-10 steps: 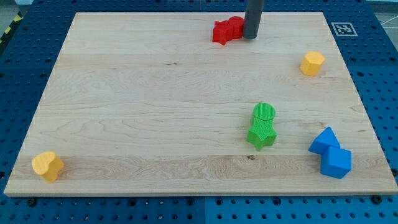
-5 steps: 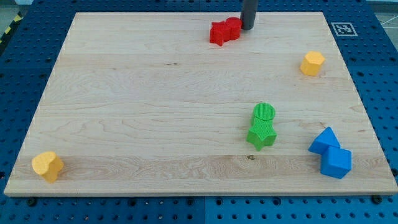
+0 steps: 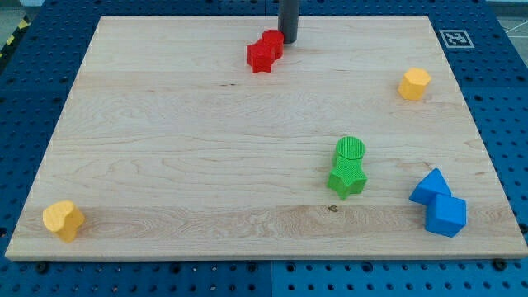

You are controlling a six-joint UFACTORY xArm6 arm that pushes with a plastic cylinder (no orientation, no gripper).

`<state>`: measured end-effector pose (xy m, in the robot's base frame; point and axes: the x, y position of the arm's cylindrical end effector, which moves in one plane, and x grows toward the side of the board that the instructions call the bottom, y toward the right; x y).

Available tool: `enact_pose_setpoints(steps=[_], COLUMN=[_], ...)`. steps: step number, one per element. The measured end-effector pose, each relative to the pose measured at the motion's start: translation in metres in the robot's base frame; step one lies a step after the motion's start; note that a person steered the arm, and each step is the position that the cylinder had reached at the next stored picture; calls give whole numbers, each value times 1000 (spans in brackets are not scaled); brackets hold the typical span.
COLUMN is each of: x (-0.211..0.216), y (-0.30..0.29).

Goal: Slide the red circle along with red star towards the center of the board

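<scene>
The red circle (image 3: 273, 41) and the red star (image 3: 261, 56) sit touching each other near the view's top, a little left of the middle. The star is at the lower left of the circle. My tip (image 3: 288, 40) stands just right of the red circle, touching or almost touching its side. The dark rod rises out of the view's top edge.
A green circle (image 3: 351, 149) and green star (image 3: 347, 177) sit together right of centre. Two blue blocks (image 3: 440, 204) lie at the lower right. A yellow hexagon (image 3: 415, 84) is at the right. A yellow block (image 3: 63, 219) is at the lower left corner.
My tip has moved left along the top of the board. The red circle and red star have slid left and slightly down with it.
</scene>
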<state>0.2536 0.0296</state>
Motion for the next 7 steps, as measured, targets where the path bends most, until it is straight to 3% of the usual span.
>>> enact_pose_setpoints(steps=[2, 7], x=[33, 33], y=[-7, -32])
